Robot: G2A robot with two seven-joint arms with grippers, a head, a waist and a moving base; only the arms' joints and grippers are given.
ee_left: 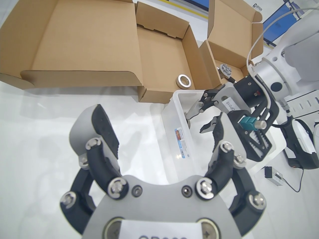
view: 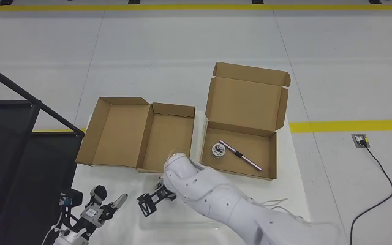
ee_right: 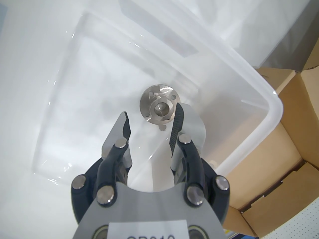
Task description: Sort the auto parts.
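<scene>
A flanged metal part (ee_right: 159,106) lies on the floor of a clear plastic bin (ee_right: 271,100). My right gripper (ee_right: 152,118) hangs open just above it, one finger on each side, not touching. In the top view the right gripper (view: 147,205) is over the bin's left end. The left cardboard box (ee_left: 162,50) holds a metal ring (ee_left: 184,80). The right cardboard box (view: 242,144) holds a gear-like part (view: 218,149) and a thin rod (view: 241,154). My left gripper (ee_left: 159,125) stands open and empty over the bare table, left of the bin (ee_left: 179,128).
Both boxes (view: 138,131) stand at the back of the white table with lids folded open. A black frame (view: 24,98) borders the table's left side. Bare table surface lies in front of the left box.
</scene>
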